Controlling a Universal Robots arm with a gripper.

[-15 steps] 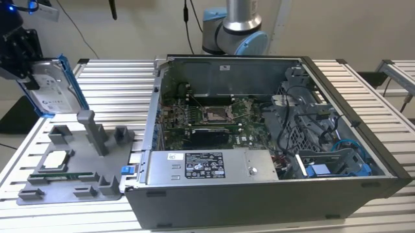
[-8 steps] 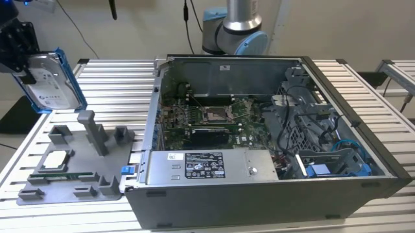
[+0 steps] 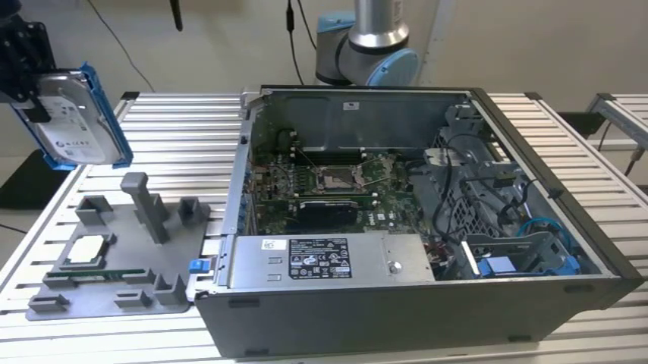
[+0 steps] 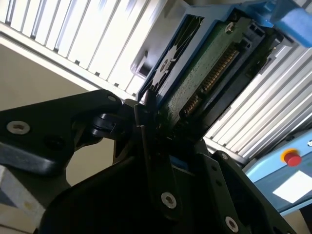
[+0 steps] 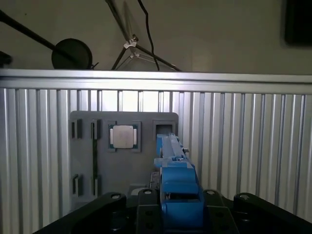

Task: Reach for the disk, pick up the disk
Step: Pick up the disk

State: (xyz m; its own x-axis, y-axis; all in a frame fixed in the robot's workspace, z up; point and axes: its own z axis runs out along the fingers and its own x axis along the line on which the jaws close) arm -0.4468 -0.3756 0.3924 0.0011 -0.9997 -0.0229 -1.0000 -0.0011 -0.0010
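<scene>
In the exterior view the disk [image 3: 79,121], a silver hard drive with a white label in a bright blue bracket, hangs tilted in the air above the table's far corner on the exterior view's left. My black gripper [image 3: 36,97] is shut on its upper end. The second wrist view shows the disk's green circuit board [image 4: 209,73] and blue frame clamped between the black fingers [image 4: 146,117]. In the first wrist view the disk's blue bracket edge [image 5: 176,180] runs out from the gripper [image 5: 173,212], high over the grey fixture plate [image 5: 97,161].
Under the disk, the grey fixture plate [image 3: 111,262] with upright posts carries a small square CPU chip [image 3: 86,250]. An open computer case [image 3: 426,227] takes up the middle of the slatted aluminium table [image 3: 182,129], with a blue bay [image 3: 517,265] inside. The arm's base [image 3: 365,53] stands behind the case.
</scene>
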